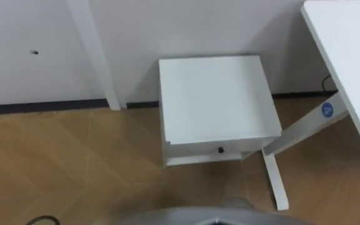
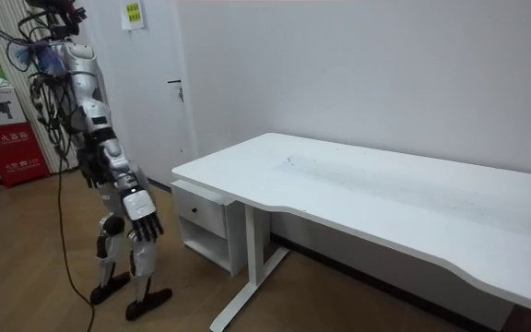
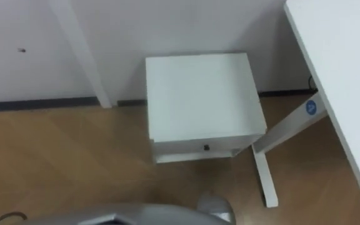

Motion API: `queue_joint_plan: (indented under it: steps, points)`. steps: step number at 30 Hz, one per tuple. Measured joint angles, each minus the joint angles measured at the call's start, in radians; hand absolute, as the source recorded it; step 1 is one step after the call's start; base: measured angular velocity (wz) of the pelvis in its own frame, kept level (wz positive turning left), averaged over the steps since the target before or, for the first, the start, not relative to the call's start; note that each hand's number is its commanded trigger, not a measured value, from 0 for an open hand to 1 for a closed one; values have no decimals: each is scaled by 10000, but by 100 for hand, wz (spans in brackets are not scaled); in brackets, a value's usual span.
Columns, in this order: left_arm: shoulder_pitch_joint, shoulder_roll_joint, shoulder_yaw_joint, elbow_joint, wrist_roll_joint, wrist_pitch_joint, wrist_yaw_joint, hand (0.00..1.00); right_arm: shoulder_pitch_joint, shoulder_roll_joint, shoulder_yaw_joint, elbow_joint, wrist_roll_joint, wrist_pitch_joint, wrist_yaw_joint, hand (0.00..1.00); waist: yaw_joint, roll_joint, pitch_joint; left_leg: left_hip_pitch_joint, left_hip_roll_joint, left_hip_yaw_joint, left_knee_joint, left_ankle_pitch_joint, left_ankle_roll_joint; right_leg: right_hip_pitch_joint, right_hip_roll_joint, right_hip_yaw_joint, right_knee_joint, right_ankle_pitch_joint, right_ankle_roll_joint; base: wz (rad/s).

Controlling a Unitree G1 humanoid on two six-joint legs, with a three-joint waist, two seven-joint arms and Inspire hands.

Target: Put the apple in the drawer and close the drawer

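Against the wall, at robot's right, runs the big white bench [image 2: 385, 194]; its top is bare as far as seen. Tucked by the bench's end sits a low white cabinet [image 1: 214, 97], top also bare. Robot stands on the wood floor a short way back from it, roughly facing its front, head cam looking down on it.

Drawer [image 1: 199, 150] looks pushed in, or v. nearly: front sits about flush under the cabinet top. Whether a thin gap is left, can't tell. Small dark knob [image 1: 220, 150] mid-front.

Right hand [image 2: 143, 217] hangs low by the thigh, fingers loose and a bit spread, holding nothing.

Apple: not seen on cabinet, bench or floor. Could be inside the drawer, can't tell.

So the scene fits 2 stages: apple already in w/ drawer shut, or drawer shut w/ apple off somewhere else. Pics don't settle which.

For any work at the drawer, my judgement:
- stand square to the front, closer than now
- knob is small, so needs a careful pinch; a push is best flat on the front near the middle, so it runs straight
- bench leg [image 1: 274, 178] stands just beside the cabinet's right corner, so keep the right arm clear of it
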Motion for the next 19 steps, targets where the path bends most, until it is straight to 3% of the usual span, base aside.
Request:
queue_joint_plan:
  steps: [2,3,4,5,6,7,8,9,10,11,12,15,19]
  points:
    - [-30,-34,-3,-93,10,-11,14,0,-262,17,7,-71,-22,-150,-58,0,-1,-118,2,110,64,22,55,140,-172,420,77,154,-428,96,-154,30]
    - [-116,-25,-21,-176,-23,-16,23,0,-328,113,14,-229,-6,-247,-137,0,-59,-541,153,-548,35,347,1201,160,-258,820,-158,1029,-871,128,-188,62]
    - [-165,-74,-66,-232,-14,-26,36,0,-333,148,-12,-250,6,-297,-191,0,-52,-613,70,-944,-86,284,1058,134,-209,890,-289,1498,-1050,129,-187,110]
    - [-457,-222,-244,-391,29,-103,34,0,-210,108,-277,-245,2,-407,-252,0,-50,-414,26,-1827,-196,210,191,765,177,694,-317,1726,-1059,116,-157,83]
    - [-475,-318,-201,-486,29,-144,95,0,-293,172,-514,-75,-49,-357,-244,0,239,-396,-54,-1920,-188,645,330,1089,238,541,-397,1426,-1004,-14,-26,56]
    - [-480,-339,-175,-476,26,-126,149,0,-298,212,-538,-81,-53,-356,-208,0,396,-345,-34,-1848,-144,767,307,1104,254,518,-364,990,-939,-34,-35,-30]
    - [-324,-345,-160,-452,32,-52,240,0,-316,286,-538,-90,-31,-463,-140,0,670,-204,-15,-1561,-97,531,114,1103,255,397,-174,547,-900,-113,-174,-63]
    - [-178,-367,-149,-313,49,55,253,0,-328,291,-531,-111,-52,-573,-95,0,763,56,18,-1201,1,-119,-233,1123,219,77,257,484,-1003,-80,-322,-66]
    - [-156,-361,-118,-226,59,120,251,0,-326,291,-512,-110,-94,-575,-98,0,757,128,42,-1035,19,-379,-385,1174,129,-95,448,459,-1217,69,-535,-32]
    - [-112,-384,-116,-66,53,171,227,0,-196,249,-471,-86,-270,-518,-135,0,555,118,92,-715,51,-725,-637,1250,-44,-177,572,143,-1185,713,-849,8]
    - [-86,-370,-111,64,58,165,197,0,-14,255,-441,-63,-482,-335,-188,0,408,217,31,-391,43,-640,-1014,1361,-218,77,599,0,-1211,734,-901,18]
    - [-190,-393,-95,156,35,133,194,0,-28,311,-164,206,-815,-9,-137,0,242,335,63,39,57,-572,-1682,1547,-344,253,751,8,-1212,714,-933,0]
    - [-361,-393,-103,138,33,101,158,0,-28,363,-168,388,-902,67,127,0,227,152,96,224,88,-501,-1760,1553,-359,311,806,22,-1193,648,-1034,-6]
